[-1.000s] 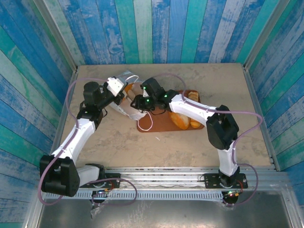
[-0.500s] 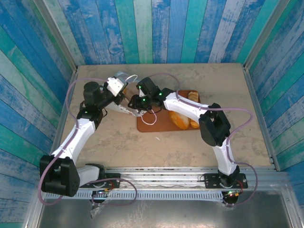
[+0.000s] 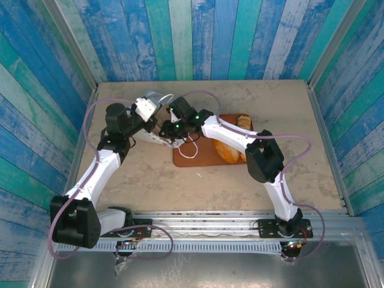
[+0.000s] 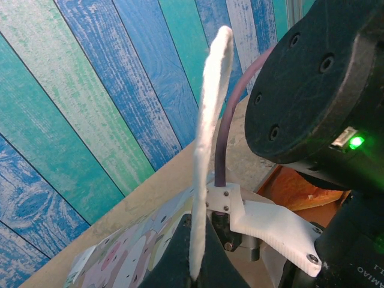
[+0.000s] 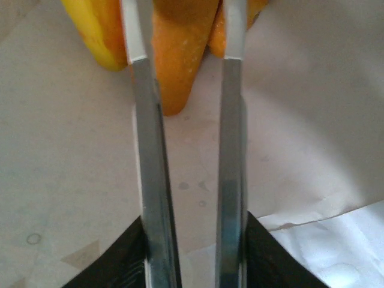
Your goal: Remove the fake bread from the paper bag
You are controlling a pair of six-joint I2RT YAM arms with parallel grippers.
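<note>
The paper bag [image 3: 157,133] lies on its side at the table's back left; its pastel print [image 4: 120,258] shows in the left wrist view. My left gripper [image 3: 147,110] is shut on the bag's white cord handle [image 4: 207,150], which stands up from the jaws. My right gripper [image 3: 166,127] reaches into the bag's mouth. Inside, against the white paper, its fingers [image 5: 141,42] are open, just short of an orange fake bread [image 5: 180,66]. A yellow piece [image 5: 99,36] lies just left of it. More bread [image 3: 231,150] rests on the tray.
A flat reddish-brown tray [image 3: 201,157] lies right of the bag, under the right arm, with a loose white cord loop [image 3: 189,150] on it. The right arm's black wrist [image 4: 324,90] hangs close to my left gripper. Blue and green plank walls enclose the table.
The right gripper has pushed left, deeper into the bag. The left gripper keeps holding the handle in place.
</note>
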